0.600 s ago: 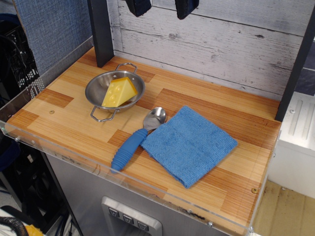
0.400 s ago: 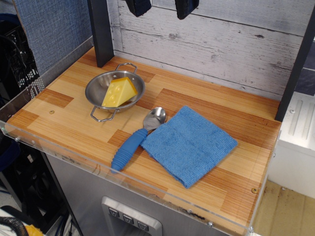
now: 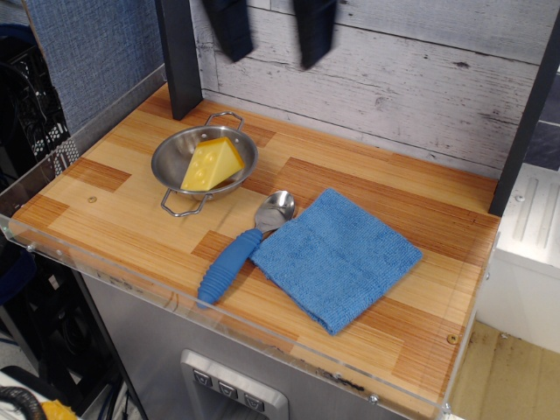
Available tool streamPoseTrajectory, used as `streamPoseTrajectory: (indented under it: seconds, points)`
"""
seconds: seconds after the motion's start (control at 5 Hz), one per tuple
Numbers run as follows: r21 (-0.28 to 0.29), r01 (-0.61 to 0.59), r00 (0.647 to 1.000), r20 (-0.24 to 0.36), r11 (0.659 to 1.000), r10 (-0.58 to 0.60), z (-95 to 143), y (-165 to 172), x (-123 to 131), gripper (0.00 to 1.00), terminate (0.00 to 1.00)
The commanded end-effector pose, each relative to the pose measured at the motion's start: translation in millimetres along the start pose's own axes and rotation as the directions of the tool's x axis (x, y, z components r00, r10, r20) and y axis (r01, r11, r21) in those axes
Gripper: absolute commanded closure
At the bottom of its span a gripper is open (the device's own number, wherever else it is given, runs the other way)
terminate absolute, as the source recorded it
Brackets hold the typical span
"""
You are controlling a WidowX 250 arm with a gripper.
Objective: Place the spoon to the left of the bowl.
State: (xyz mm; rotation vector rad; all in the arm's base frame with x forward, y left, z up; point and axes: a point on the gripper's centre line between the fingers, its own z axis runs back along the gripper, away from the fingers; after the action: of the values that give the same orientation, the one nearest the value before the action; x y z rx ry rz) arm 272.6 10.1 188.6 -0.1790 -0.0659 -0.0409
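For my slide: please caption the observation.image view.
Open pincer above bowl holding cheese wedge; spoon beside blue cloth.

I see a yellow cheese wedge (image 3: 213, 164), a blue cloth (image 3: 337, 257) lying flat on the wooden table (image 3: 114, 201).

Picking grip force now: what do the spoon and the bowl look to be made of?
Spoon: the head looks like polished metal, mirror-bright with reflections; the thick blue handle is ribbed and matte, probably rubber or soft plastic. Bowl: shiny steel by its look, with a reflective wall and thin wire loop handles.
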Motion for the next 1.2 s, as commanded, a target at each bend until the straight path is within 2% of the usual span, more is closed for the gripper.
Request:
streamPoseTrajectory:
  seconds: [0.0,0.2,0.4,0.6,1.0]
  points:
    - [0.057,-0.027,0.999,0.021,0.998,0.026,6,62,-34,0.0,0.0]
    - [0.061,-0.025,1.0,0.011,0.998,0.024,-8,82,-60,0.0,0.0]
    - [0.116,-0.062,0.998,0.004,0.991,0.061,-41,81,-76,0.0,0.0]
    - [0.129,-0.087,0.996,0.01,0.988,0.086,-70,66,-79,0.0,0.0]
    - [0.146,-0.038,0.999,0.007,0.989,0.038,-103,35,-45,0.0,0.0]
